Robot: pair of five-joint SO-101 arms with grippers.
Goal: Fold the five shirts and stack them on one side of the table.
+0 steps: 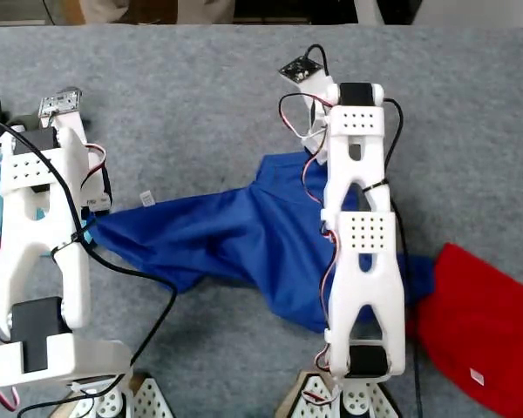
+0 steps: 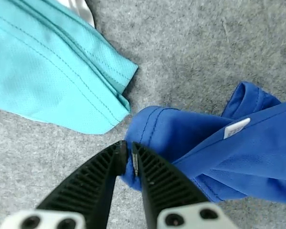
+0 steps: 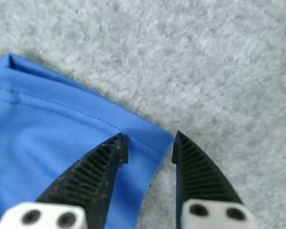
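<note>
**Blue shirt: one end gripped, far corner straddled**

1. Nearest the arm bases, the red shirt (image 1: 488,340) lies crumpled at the right edge of the counter (image 1: 192,104), just beside the blue shirt's hem. It is unfolded and appears to be waiting its turn.

2. The blue shirt (image 1: 235,235) lies unfolded across the middle of the counter and tapers to a point toward the left arm.

3. The left fingers (image 2: 93,179) are closed tight on a bunched fold of fabric at that tapered end. This grip likely accounts for the drawn-out shape.

4. The teal shirt (image 2: 47,71) lies flat at the left edge, near the gripped end and separated from it by a strip of bare counter.

5. Farther back, the right fingers (image 3: 90,174) stand moderately apart and hold nothing. One finger is over a corner of the blue shirt and the other is over bare counter. This placement suits closing on the corner, so that both arms can spread the shirt flat before folding.

6. The counter is covered in a grey, felt-like nap that probably resists sliding cloth. Beyond its far edge, a thin strip of the room shows the light trousers of a person standing there.
</note>
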